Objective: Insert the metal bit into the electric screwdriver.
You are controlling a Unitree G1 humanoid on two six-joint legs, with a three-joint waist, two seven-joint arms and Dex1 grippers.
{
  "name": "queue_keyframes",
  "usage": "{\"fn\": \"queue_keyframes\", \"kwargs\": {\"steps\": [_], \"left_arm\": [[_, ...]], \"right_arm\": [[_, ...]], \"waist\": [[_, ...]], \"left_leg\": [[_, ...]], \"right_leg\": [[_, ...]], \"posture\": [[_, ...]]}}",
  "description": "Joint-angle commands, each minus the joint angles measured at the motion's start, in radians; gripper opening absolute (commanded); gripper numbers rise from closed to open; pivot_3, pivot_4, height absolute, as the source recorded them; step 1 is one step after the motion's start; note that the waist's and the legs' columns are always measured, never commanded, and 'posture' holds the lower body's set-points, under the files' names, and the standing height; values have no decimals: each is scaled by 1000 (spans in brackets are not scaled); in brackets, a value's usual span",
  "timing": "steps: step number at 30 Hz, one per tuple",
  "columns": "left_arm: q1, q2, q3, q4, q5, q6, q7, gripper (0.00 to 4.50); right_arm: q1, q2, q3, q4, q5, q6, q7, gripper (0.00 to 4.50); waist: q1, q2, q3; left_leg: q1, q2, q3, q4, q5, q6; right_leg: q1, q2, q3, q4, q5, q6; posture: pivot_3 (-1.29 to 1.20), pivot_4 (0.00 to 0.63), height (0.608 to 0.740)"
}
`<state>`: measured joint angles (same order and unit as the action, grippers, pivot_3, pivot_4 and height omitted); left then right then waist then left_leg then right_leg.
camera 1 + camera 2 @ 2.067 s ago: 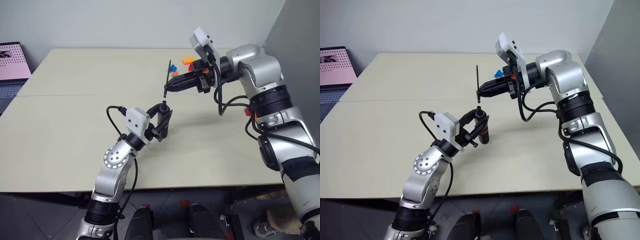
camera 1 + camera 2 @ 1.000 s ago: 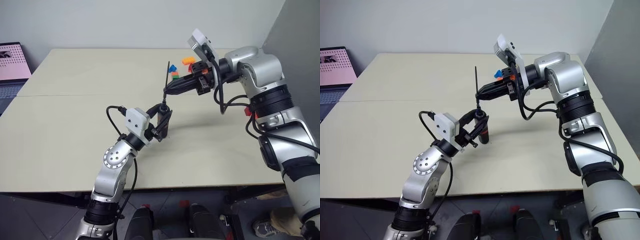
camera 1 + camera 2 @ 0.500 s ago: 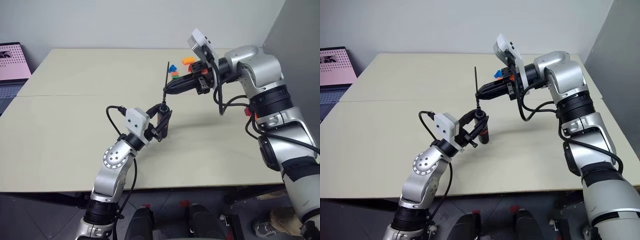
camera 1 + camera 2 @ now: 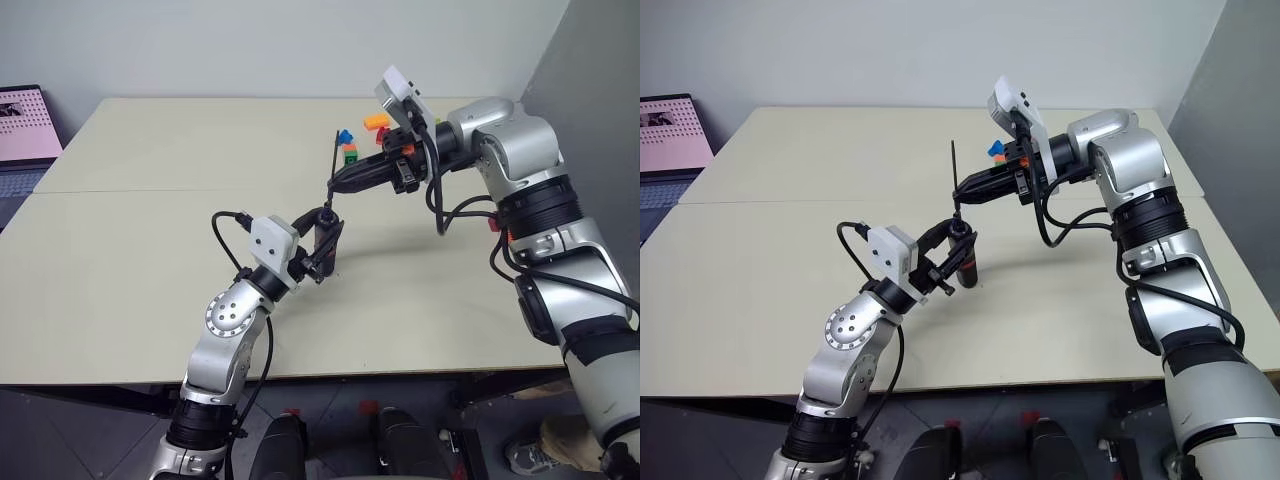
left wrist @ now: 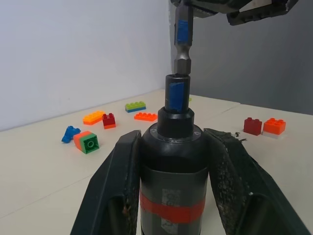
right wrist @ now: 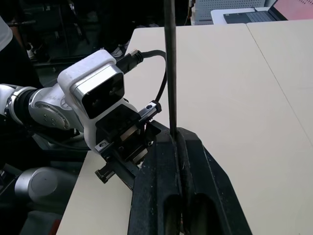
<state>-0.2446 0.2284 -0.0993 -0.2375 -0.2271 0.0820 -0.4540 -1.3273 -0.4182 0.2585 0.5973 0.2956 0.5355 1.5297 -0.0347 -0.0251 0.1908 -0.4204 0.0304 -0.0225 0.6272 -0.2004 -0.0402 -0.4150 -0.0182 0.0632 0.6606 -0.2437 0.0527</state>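
Note:
My left gripper (image 4: 324, 243) is shut on the electric screwdriver (image 5: 171, 166), a black cylinder with a red band, held with its tip up and tilted slightly. The socket on its tip (image 5: 175, 90) points upward. Above it, my right gripper (image 4: 336, 184) reaches in from the right, shut on the metal bit (image 4: 333, 158), a thin dark rod held upright. In the left wrist view, the bit's lower end (image 5: 182, 61) stands right at the mouth of the socket, in line with it. In the right wrist view, the bit (image 6: 169, 63) rises between the shut fingers (image 6: 164, 161).
Several coloured toy bricks (image 4: 360, 135) lie on the beige table (image 4: 150, 250) behind the right gripper, and two red ones (image 5: 264, 126) lie to its side. A laptop (image 4: 20, 130) stands at the far left edge. A grey wall runs along the right.
The right gripper has lowered the bit slightly toward the screwdriver's tip and tilted a little. The left arm and the screwdriver have stayed in place.

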Motion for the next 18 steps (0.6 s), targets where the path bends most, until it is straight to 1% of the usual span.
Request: {"fn": "queue_keyframes", "kwargs": {"steps": [1,18], "left_arm": [[-2,5,11,-21,0,-3,-2,1619],[-3,6,11,-18,1,-3,-6,1619]], "right_arm": [[-2,4,-4,-27,1,-9,38,0],[-7,28,-16,-9,-10,-44,19,0]], "waist": [[0,0,0],[0,0,0]], "left_leg": [[0,0,0,0,0,0],[0,0,0,0,0,0]], "right_leg": [[0,0,0,0,0,0],[0,0,0,0,0,0]], "posture": [[0,150,740],[0,150,740]]}}
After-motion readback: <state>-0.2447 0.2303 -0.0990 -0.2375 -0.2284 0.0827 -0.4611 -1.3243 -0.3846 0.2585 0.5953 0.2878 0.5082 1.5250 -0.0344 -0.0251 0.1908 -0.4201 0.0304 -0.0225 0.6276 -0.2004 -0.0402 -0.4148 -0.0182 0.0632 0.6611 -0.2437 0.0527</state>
